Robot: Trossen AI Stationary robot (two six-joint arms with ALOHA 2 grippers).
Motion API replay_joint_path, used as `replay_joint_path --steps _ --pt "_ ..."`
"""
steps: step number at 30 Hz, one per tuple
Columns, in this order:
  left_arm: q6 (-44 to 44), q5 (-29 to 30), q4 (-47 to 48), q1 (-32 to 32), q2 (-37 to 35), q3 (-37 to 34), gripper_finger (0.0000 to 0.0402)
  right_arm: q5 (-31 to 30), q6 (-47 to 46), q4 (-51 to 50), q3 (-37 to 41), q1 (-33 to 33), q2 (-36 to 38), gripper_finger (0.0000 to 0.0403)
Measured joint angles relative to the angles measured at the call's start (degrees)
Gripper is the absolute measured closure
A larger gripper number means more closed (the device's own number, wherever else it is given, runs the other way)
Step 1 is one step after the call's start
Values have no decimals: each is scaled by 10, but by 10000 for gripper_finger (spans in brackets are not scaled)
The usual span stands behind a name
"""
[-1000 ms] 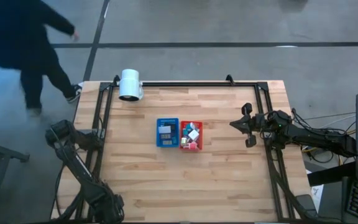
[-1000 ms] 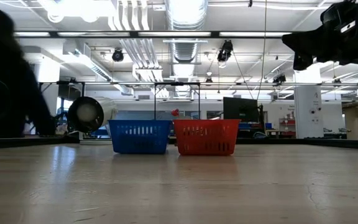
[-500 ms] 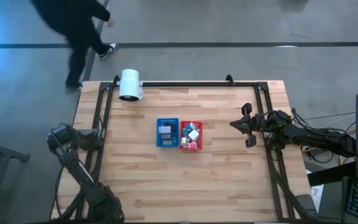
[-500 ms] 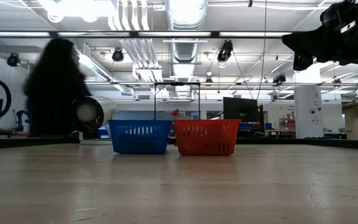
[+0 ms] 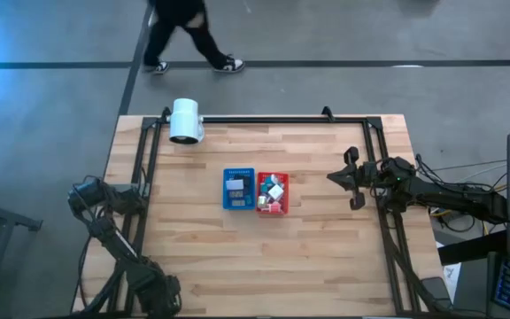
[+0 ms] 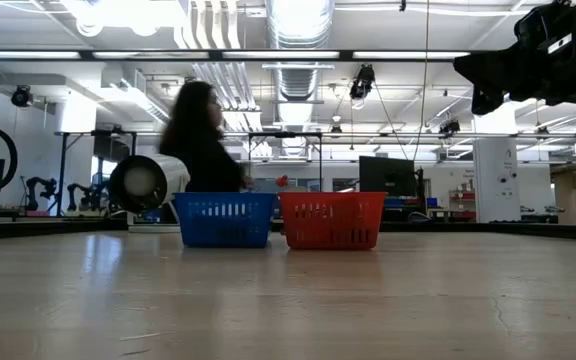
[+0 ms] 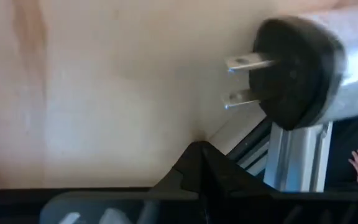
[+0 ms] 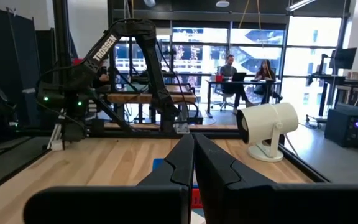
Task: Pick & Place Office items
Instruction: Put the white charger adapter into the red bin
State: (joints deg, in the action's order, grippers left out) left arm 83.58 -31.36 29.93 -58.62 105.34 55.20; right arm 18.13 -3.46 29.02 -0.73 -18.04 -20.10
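Trays: two, one blue tray (image 5: 236,189) at 9 o'clock of one red tray (image 5: 272,193), touching.
Office items (image 5: 274,191): several small cubes and flat pieces inside both trays; exact count cannot be told.
White cylinder (image 5: 185,120): one.
Arms: two.
People: one person (image 5: 184,31) walking; two seated far off.

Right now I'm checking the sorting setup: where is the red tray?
In the high view the red tray sits near the table's centre, touching the blue tray on its left, with the white cylinder at the far left corner.
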Motion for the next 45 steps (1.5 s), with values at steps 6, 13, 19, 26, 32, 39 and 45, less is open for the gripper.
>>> replay_joint_path --steps 6,13,19,26,32,39,45 --pt "16 48 39 2 -29 -4 399 0 0 0 0 0 1 394" --pt "62 156 37 1 -106 30 400 -1 0 0 0 0 0 394" --pt "41 170 -6 2 -107 64 401 -1 -4 0 0 0 0 394" --pt "12 122 -18 4 -45 64 401 -1 -6 0 0 0 0 394" --pt "-19 79 -54 16 -8 64 401 -1 -6 0 0 0 0 394" --pt "-65 99 62 37 -2 64 401 -1 -6 0 0 0 0 394" --pt "-144 161 123 65 -4 63 401 -1 -5 0 0 0 0 394"
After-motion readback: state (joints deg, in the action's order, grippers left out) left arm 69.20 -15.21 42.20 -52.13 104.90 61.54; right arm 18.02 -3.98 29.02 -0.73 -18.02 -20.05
